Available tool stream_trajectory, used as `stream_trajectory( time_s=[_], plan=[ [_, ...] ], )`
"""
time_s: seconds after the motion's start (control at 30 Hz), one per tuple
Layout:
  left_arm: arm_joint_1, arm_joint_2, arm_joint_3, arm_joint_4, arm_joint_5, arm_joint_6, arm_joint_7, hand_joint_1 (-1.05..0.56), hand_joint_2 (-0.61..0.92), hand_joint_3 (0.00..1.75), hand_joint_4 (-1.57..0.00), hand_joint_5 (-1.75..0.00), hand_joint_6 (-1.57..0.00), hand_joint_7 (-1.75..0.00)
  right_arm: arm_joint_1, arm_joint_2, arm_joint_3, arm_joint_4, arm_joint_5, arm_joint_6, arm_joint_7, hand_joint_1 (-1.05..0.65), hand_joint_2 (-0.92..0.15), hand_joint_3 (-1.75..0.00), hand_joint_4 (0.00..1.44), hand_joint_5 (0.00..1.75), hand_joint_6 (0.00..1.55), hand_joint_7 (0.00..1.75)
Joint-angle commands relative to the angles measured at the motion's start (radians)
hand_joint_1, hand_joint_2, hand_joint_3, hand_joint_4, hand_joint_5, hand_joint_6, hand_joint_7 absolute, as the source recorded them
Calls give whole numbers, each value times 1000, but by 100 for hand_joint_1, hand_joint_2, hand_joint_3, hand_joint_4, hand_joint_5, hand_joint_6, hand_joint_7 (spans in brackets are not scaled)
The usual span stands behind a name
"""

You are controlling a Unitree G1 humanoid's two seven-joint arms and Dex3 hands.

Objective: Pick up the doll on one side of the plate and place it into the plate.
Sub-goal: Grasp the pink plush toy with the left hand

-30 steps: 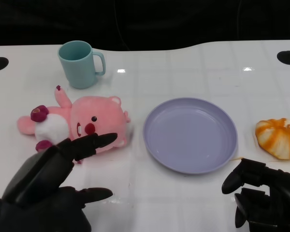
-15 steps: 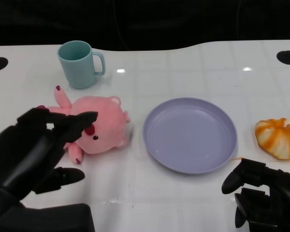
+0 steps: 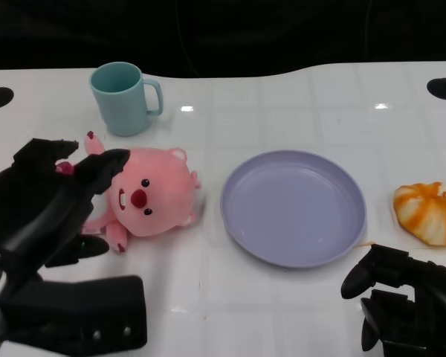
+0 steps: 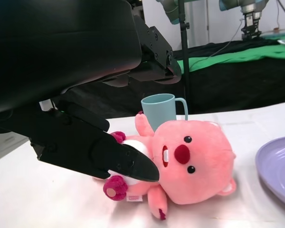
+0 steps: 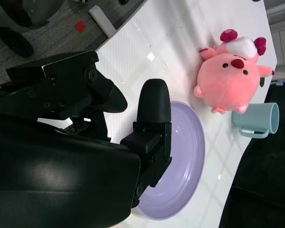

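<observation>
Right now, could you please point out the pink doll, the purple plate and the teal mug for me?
pink doll (image 3: 145, 197): head view, on its face.
purple plate (image 3: 293, 208): head view, on its bare middle.
teal mug (image 3: 123, 104): head view, on its outer wall.

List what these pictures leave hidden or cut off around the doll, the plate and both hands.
- Doll: in the head view its body is covered by the left hand; the fingers do not grip it yet.
- Plate: cut off by the picture's edge in the left wrist view.
- Right hand: cut off at the head view's lower edge.
- Orange object: cut by the head view's edge, unidentifiable.
</observation>
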Motion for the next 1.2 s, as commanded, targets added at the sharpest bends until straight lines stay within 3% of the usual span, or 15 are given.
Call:
stream_trajectory(
  time_s=[0.03,0.33,0.8,1.2],
  plan=[
    [-50,13,-14,70,17,12,-4,-44,76,0,0,-36,-23,0,5,-12,-3,-14,-5,5,-4,1,-79,-99,60,175,45,150],
    [-201,36,-74,274,10,16,-58,-43,80,1,0,-25,-18,0,10,-7,-2,-14,0,0,-3,1,-80,-97,60,175,45,150],
    [-374,24,-180,581,-15,-46,-27,-42,81,1,-2,-24,-19,0,19,-9,7,-29,-15,16,-13,-1,-79,-98,59,175,45,150],
    [-504,-17,-273,843,-16,-99,78,-40,82,0,-5,-19,-19,0,20,-6,10,-20,-23,4,-14,0,-78,-98,60,175,46,150]
  ],
)
